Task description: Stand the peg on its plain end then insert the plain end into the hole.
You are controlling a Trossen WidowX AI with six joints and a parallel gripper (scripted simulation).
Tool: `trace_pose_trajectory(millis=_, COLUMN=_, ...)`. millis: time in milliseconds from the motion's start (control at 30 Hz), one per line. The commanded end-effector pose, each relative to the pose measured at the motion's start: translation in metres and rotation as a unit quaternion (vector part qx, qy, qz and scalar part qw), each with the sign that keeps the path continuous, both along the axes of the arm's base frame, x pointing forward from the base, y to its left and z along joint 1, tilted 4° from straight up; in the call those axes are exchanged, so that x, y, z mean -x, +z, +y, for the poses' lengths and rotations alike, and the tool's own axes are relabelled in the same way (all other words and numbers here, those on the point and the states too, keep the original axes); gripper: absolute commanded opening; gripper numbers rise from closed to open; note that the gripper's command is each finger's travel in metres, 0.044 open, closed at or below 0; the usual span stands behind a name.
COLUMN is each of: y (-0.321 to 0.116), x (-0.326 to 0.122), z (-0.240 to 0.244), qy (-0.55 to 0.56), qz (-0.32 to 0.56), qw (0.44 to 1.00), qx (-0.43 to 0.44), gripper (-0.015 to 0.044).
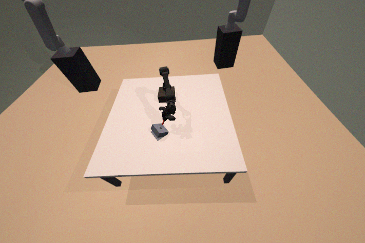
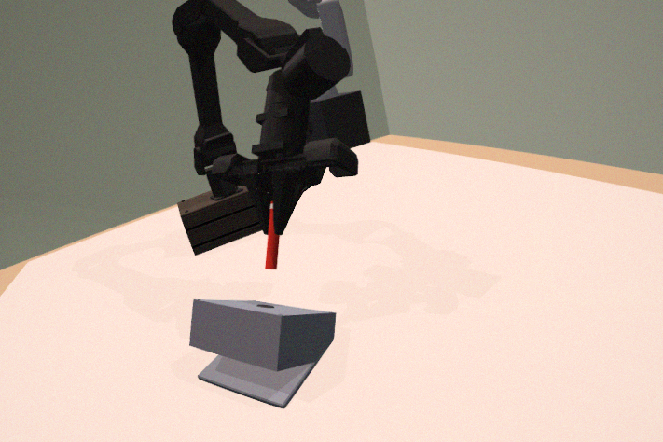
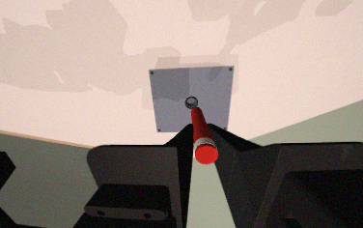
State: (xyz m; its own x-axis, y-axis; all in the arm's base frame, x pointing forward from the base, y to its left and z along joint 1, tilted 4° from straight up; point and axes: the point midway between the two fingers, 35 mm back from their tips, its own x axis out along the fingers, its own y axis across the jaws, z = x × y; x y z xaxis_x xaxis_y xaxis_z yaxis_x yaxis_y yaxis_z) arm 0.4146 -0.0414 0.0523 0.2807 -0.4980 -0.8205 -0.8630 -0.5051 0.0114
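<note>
My gripper (image 2: 276, 218) (image 1: 166, 117) (image 3: 199, 128) is shut on the red peg (image 2: 272, 244) (image 1: 162, 121) (image 3: 199, 127) near its white-banded end, which is up between the fingers. The plain end points down and hangs in the air above the grey sloped panel (image 2: 248, 333) (image 1: 156, 128) (image 3: 169, 99). The panel's single hole (image 2: 264, 306) (image 1: 160, 127) (image 3: 191, 101) shows on its upper face. In the wrist view the peg's plain tip lines up just at the hole. The peg does not touch the panel.
The panel stands on a thin grey base plate (image 2: 258, 382) on the white table (image 1: 205, 137) (image 2: 498, 292). The arm's dark base block (image 2: 217, 221) (image 1: 166, 94) stands behind the peg. Two dark pedestals with grey robot arms stand on the floor beyond the table.
</note>
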Motion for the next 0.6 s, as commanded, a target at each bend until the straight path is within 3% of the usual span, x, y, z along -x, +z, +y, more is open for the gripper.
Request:
trace_pose_trajectory(millis=0, y=-0.0122, x=-0.0001, z=-0.0078, qy=-0.002, qz=0.008, qw=1.000, qx=0.006, gripper=0.0000)
trace_pose_trajectory(millis=567, y=-0.0177, x=-0.0033, z=-0.0114, qy=-0.007, qz=0.004, qw=1.000, qx=0.006, gripper=0.0000)
